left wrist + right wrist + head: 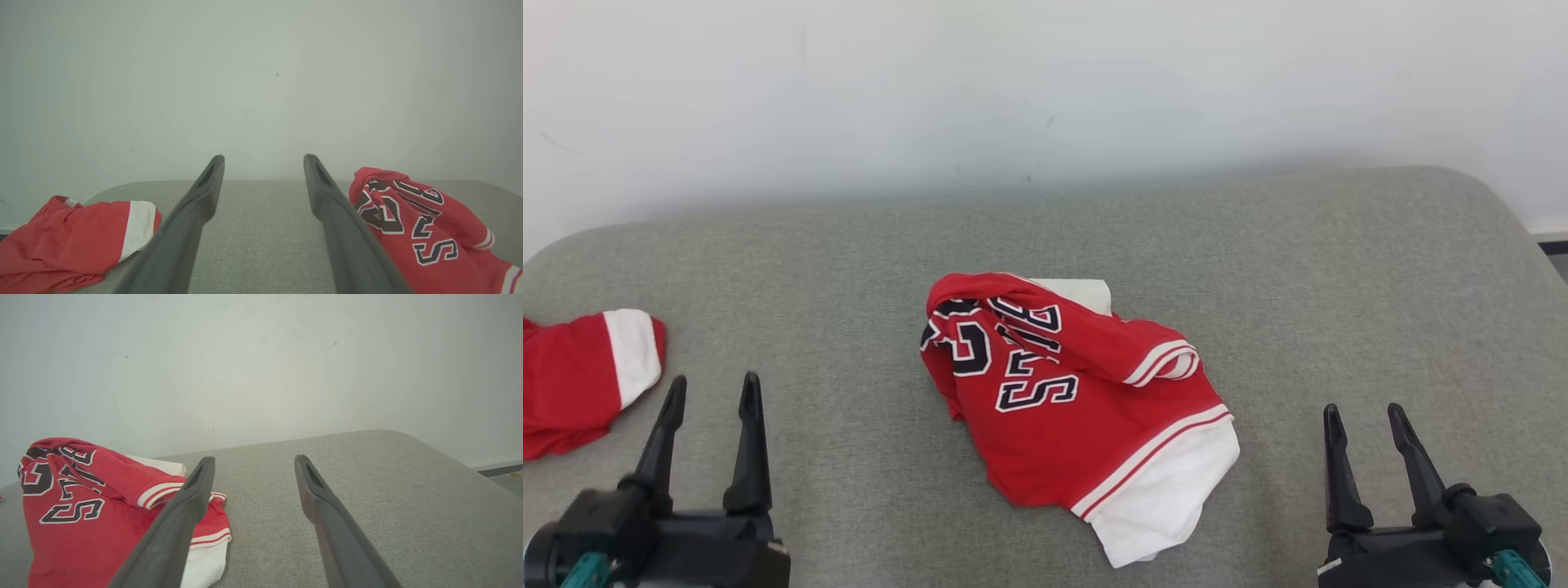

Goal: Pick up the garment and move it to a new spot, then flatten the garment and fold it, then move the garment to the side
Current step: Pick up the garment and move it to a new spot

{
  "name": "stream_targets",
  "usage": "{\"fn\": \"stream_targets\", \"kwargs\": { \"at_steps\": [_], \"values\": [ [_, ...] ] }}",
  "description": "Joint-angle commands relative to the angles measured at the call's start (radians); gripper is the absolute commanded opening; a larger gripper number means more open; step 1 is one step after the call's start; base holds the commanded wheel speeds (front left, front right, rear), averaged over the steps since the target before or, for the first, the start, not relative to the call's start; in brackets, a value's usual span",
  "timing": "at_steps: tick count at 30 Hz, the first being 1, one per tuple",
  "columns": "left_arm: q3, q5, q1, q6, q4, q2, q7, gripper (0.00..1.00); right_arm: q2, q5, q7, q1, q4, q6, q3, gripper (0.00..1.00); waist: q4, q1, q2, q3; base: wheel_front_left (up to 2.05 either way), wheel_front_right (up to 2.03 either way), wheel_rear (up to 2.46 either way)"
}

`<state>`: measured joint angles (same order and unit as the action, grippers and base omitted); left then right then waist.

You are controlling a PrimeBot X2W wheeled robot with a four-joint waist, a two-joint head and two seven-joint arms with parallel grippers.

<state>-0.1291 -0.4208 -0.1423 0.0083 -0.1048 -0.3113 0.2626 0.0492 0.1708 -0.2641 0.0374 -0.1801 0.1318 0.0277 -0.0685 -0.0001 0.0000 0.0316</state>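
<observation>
Lying crumpled on the grey padded surface [1298,269], the red jersey [1078,400] sits between the left end effector [715,378] and the right end effector [1363,408], ahead of both and touching neither. Both are released and empty. Probably placed at its spot; flatten, fold and side move are left. Its long axis runs diagonally, white hem toward the right end effector.

Open cushion [1339,269] around garment [1078,408] (red cloth [580,376] leftward)
</observation>
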Motion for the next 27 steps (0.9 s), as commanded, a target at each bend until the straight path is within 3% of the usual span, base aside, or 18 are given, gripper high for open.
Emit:
{"fn": "stream_targets", "kwargs": {
  "at_steps": [1, 17, 27],
  "values": [
    [0.02, 0.016, 0.043, -0.012, 0.022, 0.007, 0.003, 1.0, 0.002, -0.006, -0.001, -0.016, 0.002, -0.002, 0.0, 1.0, 0.018, 0.0001, 0.0, -0.016, 0.0, 0.0, 0.0],
    [0.149, 0.074, 0.194, -0.104, 0.033, 0.103, 0.003, 1.0, 0.002, -0.008, 0.002, -0.034, -0.009, -0.002, -0.011, 1.0, 0.026, 0.0001, 0.0, -0.026, 0.0, 0.0, 0.0],
    [0.175, 0.164, 0.211, -0.122, 0.012, 0.152, 0.003, 1.0, 0.002, -0.005, 0.004, -0.041, -0.027, -0.002, -0.013, 1.0, 0.023, 0.0001, 0.0, -0.028, 0.0, 0.0, 0.0]
  ]
}}
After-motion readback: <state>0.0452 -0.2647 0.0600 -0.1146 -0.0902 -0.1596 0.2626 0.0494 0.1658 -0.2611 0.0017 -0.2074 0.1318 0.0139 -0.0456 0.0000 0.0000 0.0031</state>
